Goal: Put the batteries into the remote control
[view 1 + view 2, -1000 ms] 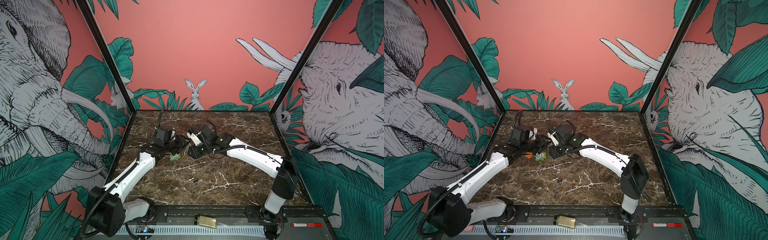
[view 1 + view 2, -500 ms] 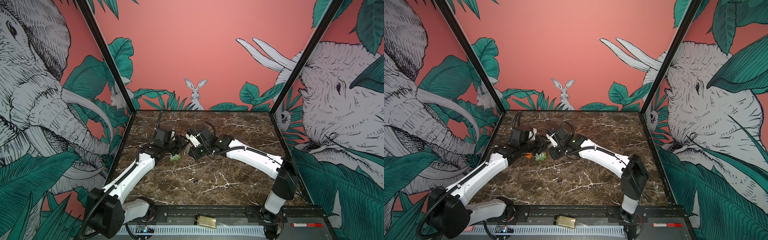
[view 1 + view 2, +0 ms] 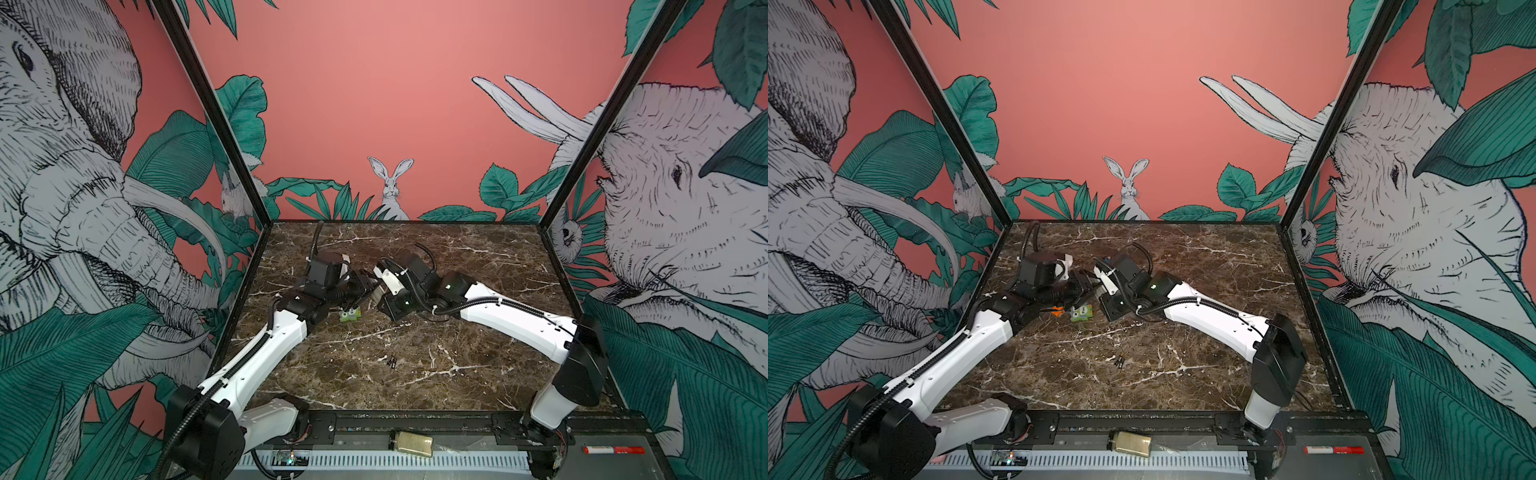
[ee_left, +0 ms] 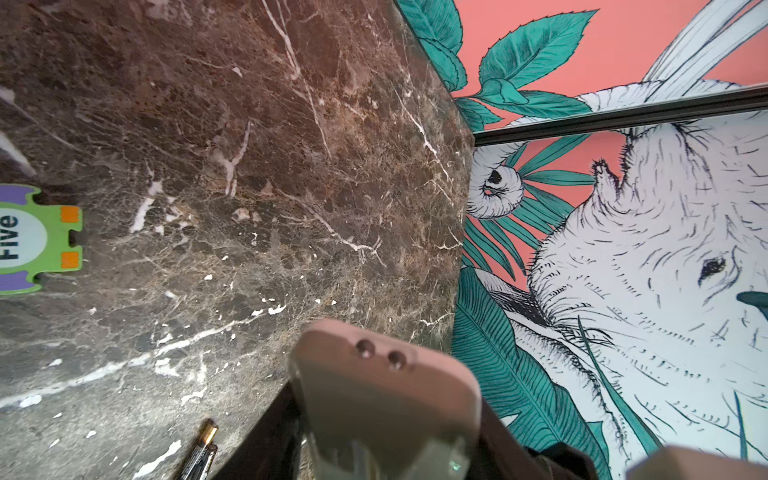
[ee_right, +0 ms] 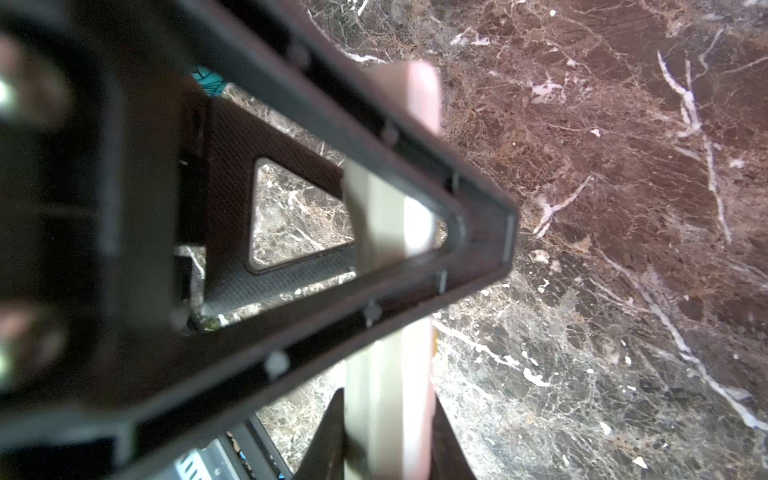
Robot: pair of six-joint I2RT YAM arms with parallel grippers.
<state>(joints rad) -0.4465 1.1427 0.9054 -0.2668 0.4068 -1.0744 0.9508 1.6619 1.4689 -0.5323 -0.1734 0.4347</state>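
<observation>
The remote control (image 4: 382,395) is a pale slim slab held in the air between the two grippers at mid-table. My right gripper (image 5: 388,432) is shut on one end of it, a dark finger on each flat face (image 5: 386,395). Its other end lies between the fingers of my left gripper (image 4: 390,453), but whether those still press on it does not show. In both top views the grippers (image 3: 365,286) (image 3: 380,299) meet tip to tip and hide most of the remote. The two batteries (image 3: 391,362) (image 3: 1120,361) (image 4: 203,449) lie side by side on the marble, nearer the front.
A green puzzle piece (image 3: 349,315) (image 3: 1081,312) (image 4: 29,239) lies on the marble just below the left gripper, with a small orange piece (image 3: 1057,309) beside it. On the front rail sit a brassy box (image 3: 411,442) and a red marker (image 3: 613,449).
The right wrist has edged a little away from the left gripper. Both elbows have shifted a little outward, and the batteries and the green puzzle piece have not moved.
</observation>
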